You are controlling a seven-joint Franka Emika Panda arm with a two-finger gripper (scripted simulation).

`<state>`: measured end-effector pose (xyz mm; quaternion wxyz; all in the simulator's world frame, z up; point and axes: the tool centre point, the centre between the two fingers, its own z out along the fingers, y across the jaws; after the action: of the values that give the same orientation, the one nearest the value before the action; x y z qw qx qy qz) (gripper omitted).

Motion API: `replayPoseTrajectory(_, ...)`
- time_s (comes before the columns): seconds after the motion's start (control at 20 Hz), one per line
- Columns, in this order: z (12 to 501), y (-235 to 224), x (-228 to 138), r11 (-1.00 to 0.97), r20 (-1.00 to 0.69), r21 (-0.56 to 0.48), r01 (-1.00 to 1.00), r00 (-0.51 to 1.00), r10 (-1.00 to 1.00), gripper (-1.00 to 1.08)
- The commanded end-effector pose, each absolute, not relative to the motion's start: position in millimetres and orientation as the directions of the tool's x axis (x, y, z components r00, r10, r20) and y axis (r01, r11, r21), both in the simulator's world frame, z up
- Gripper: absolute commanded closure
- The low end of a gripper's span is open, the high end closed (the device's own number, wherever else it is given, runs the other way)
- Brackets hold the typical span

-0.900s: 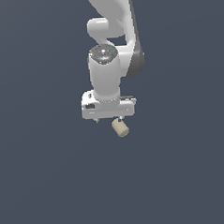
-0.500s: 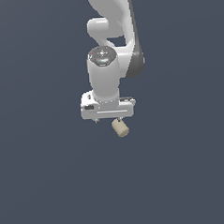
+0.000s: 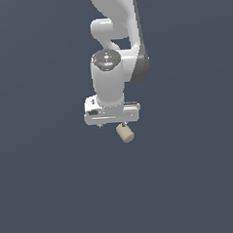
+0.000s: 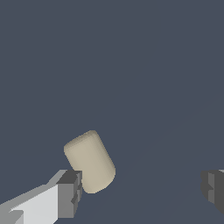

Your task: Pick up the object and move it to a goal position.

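Claw (image 4: 142,190) spread wide, holding nothing. In the wrist view one grey fingertip (image 4: 70,192) sits right beside the cylinder's lower end, possibly brushing it; the other pad (image 4: 214,188) is well apart from it, with bare surface between.

The object, a small cream cylinder (image 4: 89,161), lies on its side on the plain dark tabletop (image 4: 131,65), tilted at an angle to the line between the fingers. In the exterior view the cylinder (image 3: 125,132) shows just below the white hand (image 3: 111,114), peeking out toward the exterior view's right, so it sits off-centre under the claw rather than midway.

Handling, as a judgement: matte, cork-like, surely light and stiff enough to take a firm pinch without deforming. No sign of fragility. Main trouble is the shape: lying down, it can roll, and a pad nudging one end may spin or scoot it away.

Best hold looks to be across the curved flanks at mid-length, pads square to the long axis. That calls for shifting the claw sideways to centre the cylinder and turning the wrist to match its tilt before closing. Height above the tabletop cannot be told from these views.
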<state>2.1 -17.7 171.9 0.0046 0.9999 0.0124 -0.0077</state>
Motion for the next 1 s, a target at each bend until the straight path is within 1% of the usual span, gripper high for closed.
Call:
replayPoseTrajectory(0.0,167.2,-14.8,0.4,-0.999,-0.016,0.009,0.048,0.999,0.048,-0.92)
replayPoseTrajectory(0.4,138.5,3.9,-12.0,-0.979,-0.012,0.007,0.205,0.979,0.205,-0.92)
replayPoseTrajectory(0.7,111.1,23.3,-27.3,-0.933,-0.006,0.004,0.359,0.933,0.359,-0.92)
replayPoseTrajectory(0.95,96.9,34.0,-36.7,-0.898,-0.002,0.001,0.440,0.898,0.440,-0.92)
